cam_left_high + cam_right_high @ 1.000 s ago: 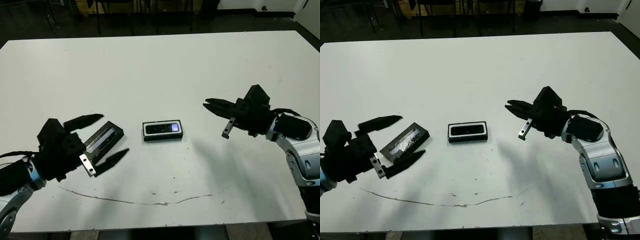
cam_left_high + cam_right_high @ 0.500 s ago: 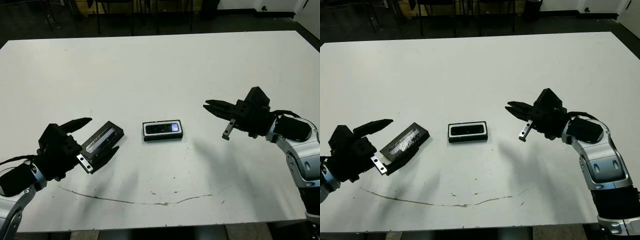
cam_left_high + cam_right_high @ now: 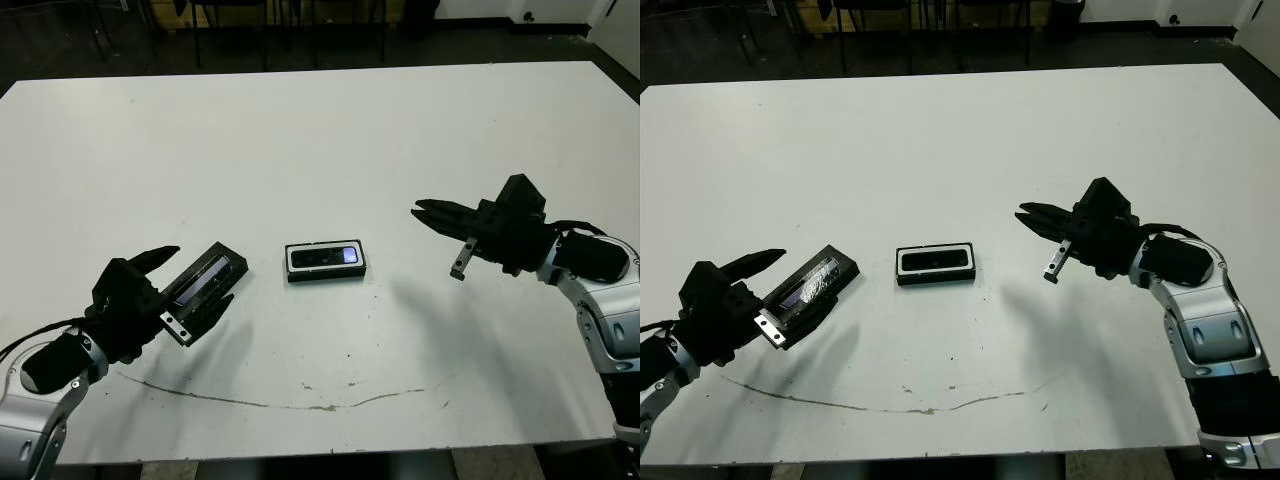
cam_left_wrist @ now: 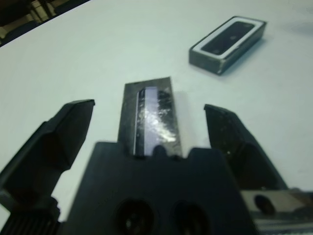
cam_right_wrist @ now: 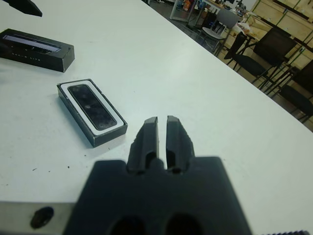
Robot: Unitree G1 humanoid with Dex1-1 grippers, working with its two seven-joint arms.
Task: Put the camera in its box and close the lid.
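Down at the near left of the white table [image 3: 320, 130], the left gripper [image 3: 196, 284] stands with its two black fingers spread wide, one on each side of the lid [image 3: 207, 279], a flat black panel with a glossy, reflective top; in the left wrist view the lid [image 4: 152, 117] lies between the fingers [image 4: 66, 128] with a gap on either side, so neither finger touches it. The lid lies at an angle on the table, just to the left of the box [image 3: 325, 261] and apart from it. The box sits near the table's middle, a shallow black-rimmed tray with a white lining, and the camera [image 3: 324, 257] lies flat inside it, a slim black bar with a small bluish reflection at its right end. The box is uncovered. Well to the right of the box, the right gripper [image 3: 432, 213] hovers above the table, pointing leftward toward the box; in the right wrist view its fingers [image 5: 146, 140] are pressed nearly together and hold nothing. A thin dark scratch [image 3: 300, 404] curves across the table's near edge.
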